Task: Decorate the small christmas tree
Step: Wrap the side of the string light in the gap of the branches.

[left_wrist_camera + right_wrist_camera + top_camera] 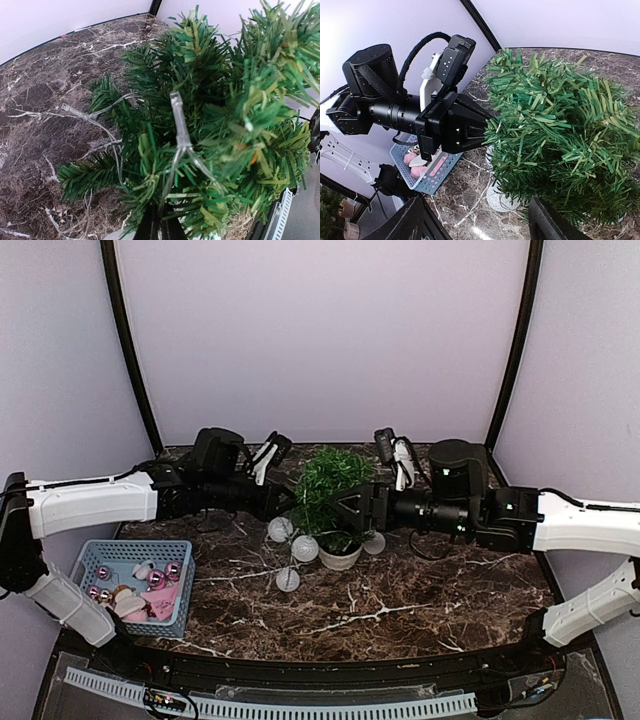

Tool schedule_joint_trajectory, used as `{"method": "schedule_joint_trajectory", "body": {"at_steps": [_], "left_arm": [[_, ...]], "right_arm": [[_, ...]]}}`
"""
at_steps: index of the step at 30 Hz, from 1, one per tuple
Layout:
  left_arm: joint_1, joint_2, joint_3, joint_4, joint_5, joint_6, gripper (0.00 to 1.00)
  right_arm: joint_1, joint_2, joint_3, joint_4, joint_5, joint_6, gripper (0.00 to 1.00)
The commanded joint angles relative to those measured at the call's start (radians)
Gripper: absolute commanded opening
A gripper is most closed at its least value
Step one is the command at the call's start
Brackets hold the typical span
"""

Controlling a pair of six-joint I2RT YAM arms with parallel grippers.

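Observation:
The small christmas tree [333, 490] stands in its white pot [340, 559] at the middle of the table. A clear light string [179, 125] with white globe bulbs [304, 548] lies over its branches and on the table beside the pot. My left gripper [288, 502] presses into the tree's left side; in the left wrist view it [160, 225] is shut on the string's wire. My right gripper [347, 508] is at the tree's right side, open and empty in its own view [477, 212], with the foliage [560, 130] just ahead of it.
A blue basket [88, 562] with pink baubles [157, 579] sits at the front left, also in the right wrist view [432, 181]. A white globe [501, 197] lies on the marble by the pot. Curved black poles rise at the back corners.

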Motion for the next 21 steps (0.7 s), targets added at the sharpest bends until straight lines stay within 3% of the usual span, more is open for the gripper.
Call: {"method": "schedule_joint_trajectory", "body": {"at_steps": [1, 15, 21], "left_arm": [[0.001, 0.011, 0.036, -0.02, 0.026, 0.016, 0.0], [0.002, 0.077, 0.056, -0.028, 0.069, 0.028, 0.0], [0.001, 0.016, 0.001, -0.044, -0.039, 0.025, 0.02]], "right_arm": [[0.009, 0.017, 0.027, 0.017, 0.015, -0.02, 0.72], [0.014, 0.043, 0.024, 0.049, -0.008, -0.008, 0.72], [0.015, 0.037, 0.02, 0.05, -0.004, -0.005, 0.72]]}}
